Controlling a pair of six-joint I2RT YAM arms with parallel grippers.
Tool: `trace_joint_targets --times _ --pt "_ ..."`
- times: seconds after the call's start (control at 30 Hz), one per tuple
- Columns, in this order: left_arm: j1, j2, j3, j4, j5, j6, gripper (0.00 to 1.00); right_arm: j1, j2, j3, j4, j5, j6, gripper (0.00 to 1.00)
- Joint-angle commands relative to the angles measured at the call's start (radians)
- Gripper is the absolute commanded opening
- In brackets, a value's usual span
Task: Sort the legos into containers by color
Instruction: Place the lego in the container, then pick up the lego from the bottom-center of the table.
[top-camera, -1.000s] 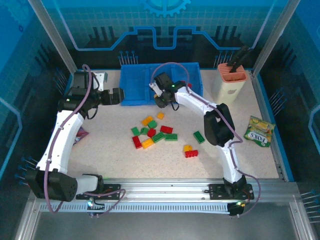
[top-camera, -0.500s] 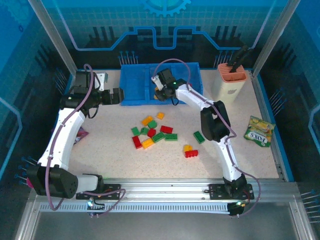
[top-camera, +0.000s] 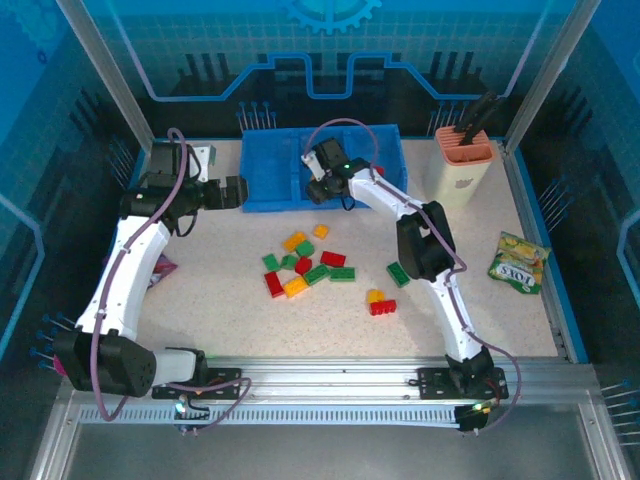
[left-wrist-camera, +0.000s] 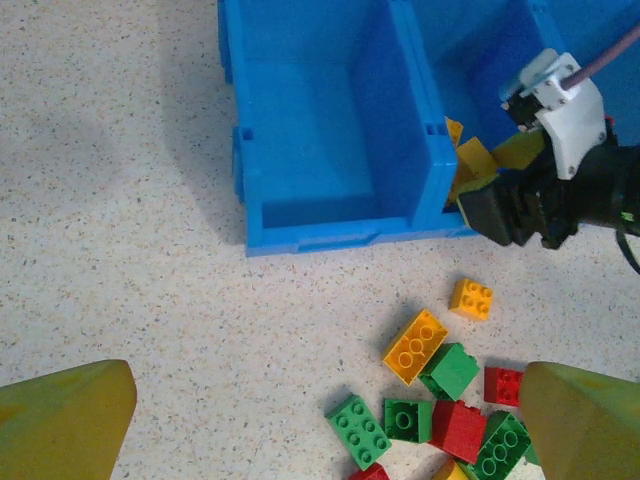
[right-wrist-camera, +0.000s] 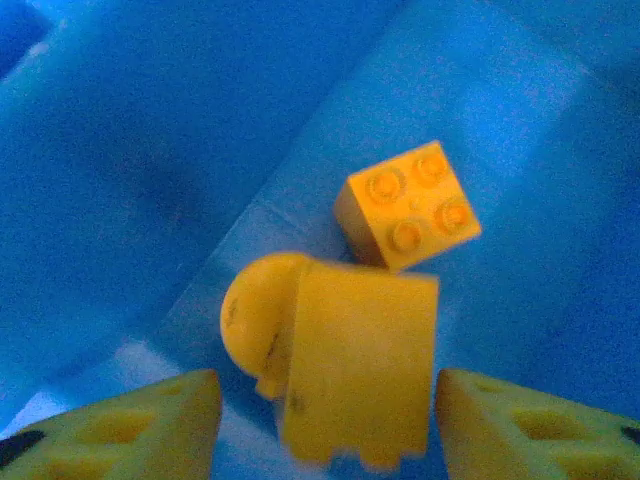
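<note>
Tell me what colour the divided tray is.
The tray is blue; the left wrist view shows it best.

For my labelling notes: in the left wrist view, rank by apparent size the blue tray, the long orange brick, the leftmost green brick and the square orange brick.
1. blue tray
2. long orange brick and leftmost green brick, which look about alike, so I won't rank them
3. square orange brick

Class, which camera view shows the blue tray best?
Top external: it takes in the whole blue tray, apart from where the right arm crosses it. Left wrist shows one empty compartment and part of the next; right wrist, blurred blue floor close up.
</note>
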Motion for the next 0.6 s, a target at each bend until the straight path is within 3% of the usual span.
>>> trace_joint_targets --times 0.0,0.2,0.37,0.43,0.47,0.57 --pt "0.010 0.011 0.031 -0.021 0.006 0.009 0.99 -0.005 -0.172 -0.082 -0.052 -0.070 -0.039 0.68" --pt "0.013 0.005 0.042 -0.027 0.009 0.011 0.99 -0.001 -0.425 -0.286 -0.087 -0.172 -0.082 0.71" --pt "0.015 -0.008 0.036 -0.017 0.037 -0.004 0.99 0.031 -0.611 -0.472 -0.202 -0.219 -0.170 0.65" --pt "0.015 -0.015 0.035 -0.016 0.046 -0.006 0.99 0.039 -0.693 -0.592 -0.248 -0.246 -0.239 0.75" --pt "0.015 -0.019 0.033 -0.015 0.048 -0.007 0.99 0.029 -0.739 -0.663 -0.276 -0.326 -0.291 0.80" --pt "0.015 -0.030 0.038 -0.017 0.061 -0.004 0.99 0.026 -0.894 -0.856 -0.297 -0.439 -0.429 0.84"
